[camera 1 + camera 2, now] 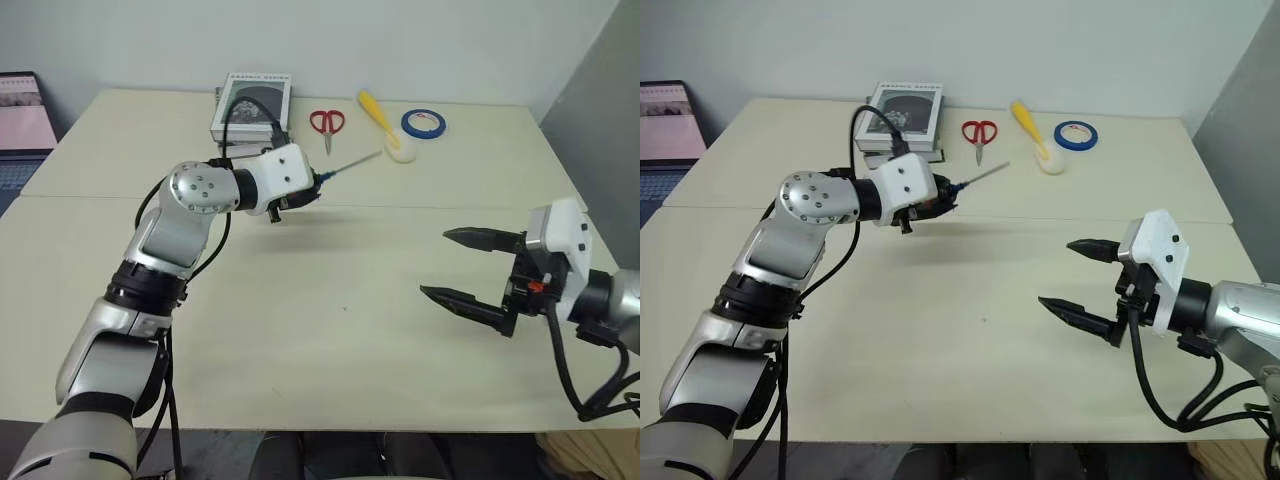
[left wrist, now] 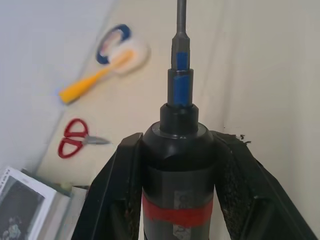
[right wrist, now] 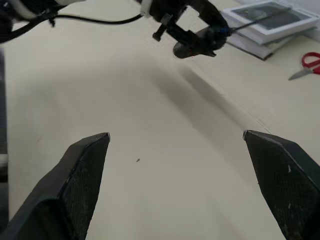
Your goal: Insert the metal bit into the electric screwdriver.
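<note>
Protruding part: the metal bit [image 2: 181, 15], one thin grey rod, sits in the nose of the electric screwdriver [image 2: 178, 165].
Screwdriver: one, black with a red band and blue marks near the nose; no readable writing.
Left gripper [image 2: 177, 165]: clamped on the screwdriver body, held above the table [image 1: 330, 320].
Right gripper [image 1: 465, 268]: fingers spread wide, holding nothing, well apart from the screwdriver.
Far edge: one pair of red-handled scissors [image 1: 327, 124], one yellow-handled brush [image 1: 380, 120], one blue tape roll [image 1: 424, 123], stacked books [image 1: 252, 105] with unreadable covers.
</note>
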